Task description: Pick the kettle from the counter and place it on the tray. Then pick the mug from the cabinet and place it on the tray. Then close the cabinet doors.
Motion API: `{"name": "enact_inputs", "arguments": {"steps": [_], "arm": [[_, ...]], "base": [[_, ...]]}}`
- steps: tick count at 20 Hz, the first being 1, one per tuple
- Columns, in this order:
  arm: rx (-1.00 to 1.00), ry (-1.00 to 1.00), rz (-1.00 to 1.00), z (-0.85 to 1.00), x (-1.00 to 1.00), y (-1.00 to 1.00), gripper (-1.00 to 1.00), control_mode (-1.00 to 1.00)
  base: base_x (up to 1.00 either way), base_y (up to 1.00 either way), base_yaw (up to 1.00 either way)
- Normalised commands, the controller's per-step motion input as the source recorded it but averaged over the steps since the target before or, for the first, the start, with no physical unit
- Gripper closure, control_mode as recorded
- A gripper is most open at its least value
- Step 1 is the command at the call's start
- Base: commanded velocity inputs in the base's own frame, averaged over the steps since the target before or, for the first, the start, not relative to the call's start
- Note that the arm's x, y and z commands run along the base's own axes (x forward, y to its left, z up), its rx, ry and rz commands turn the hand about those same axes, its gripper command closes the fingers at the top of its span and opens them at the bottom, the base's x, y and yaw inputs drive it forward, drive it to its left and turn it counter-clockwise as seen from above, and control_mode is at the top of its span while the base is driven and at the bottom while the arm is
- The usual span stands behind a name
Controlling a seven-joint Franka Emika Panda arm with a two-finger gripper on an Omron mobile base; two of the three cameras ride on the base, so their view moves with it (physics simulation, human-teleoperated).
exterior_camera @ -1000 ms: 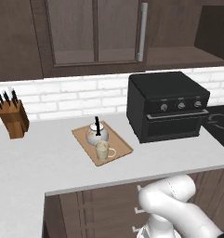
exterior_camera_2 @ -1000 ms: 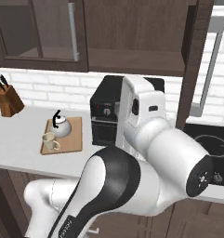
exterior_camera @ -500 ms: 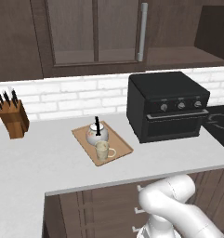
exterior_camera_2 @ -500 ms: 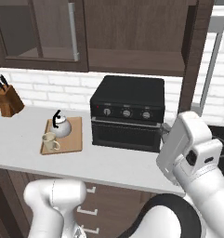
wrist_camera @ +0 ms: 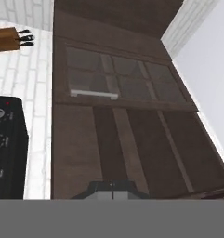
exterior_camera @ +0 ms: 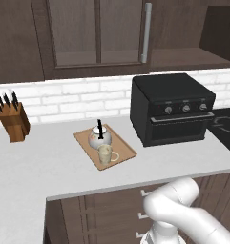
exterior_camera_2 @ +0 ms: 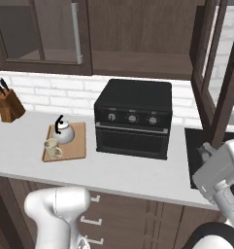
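Note:
The white kettle (exterior_camera: 98, 137) (exterior_camera_2: 63, 133) and the cream mug (exterior_camera: 106, 154) (exterior_camera_2: 51, 145) both stand on the wooden tray (exterior_camera: 123, 148) (exterior_camera_2: 77, 146), which lies on the pale counter (exterior_camera: 40, 167) (exterior_camera_2: 138, 170). Above, the cabinet (exterior_camera: 183, 28) has a glass door (exterior_camera: 97, 31) (exterior_camera_2: 41, 29) (wrist_camera: 108, 69) lying flush, with a grey bar handle (exterior_camera: 145, 33) (exterior_camera_2: 75, 31) (wrist_camera: 94, 94). Another glass door (exterior_camera_2: 210, 73) stands swung out at the far right. My gripper (exterior_camera_2: 206, 150) (wrist_camera: 112, 187) is shut and empty, low beside that door's lower end; contact cannot be told.
A black oven (exterior_camera: 171, 107) (exterior_camera_2: 133, 116) (wrist_camera: 6, 144) sits right of the tray. A knife block (exterior_camera: 14, 121) (exterior_camera_2: 7, 104) (wrist_camera: 11, 39) stands at the counter's left end. A dark cooktop (exterior_camera_2: 193, 155) lies right of the oven, under my hand.
My arm swung from the middle of the right base view out to its far right and lower. The swung-out door on the right now stands at a different angle. The tray's things stayed put.

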Motion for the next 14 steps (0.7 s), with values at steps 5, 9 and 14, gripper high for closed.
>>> {"name": "enact_inputs", "arguments": {"steps": [5,9,14], "arm": [[0.00,-0.16,0.08,-0.06,-0.27,-0.49,1.00,-1.00],[0.00,-0.15,0.08,-0.02,-0.43,-0.54,1.00,-1.00],[0.00,-0.09,0.09,-0.18,-0.28,-0.50,1.00,-1.00]], "base": [[0.00,0.00,0.00],[0.00,0.00,0.00],[0.00,0.00,0.00]]}}
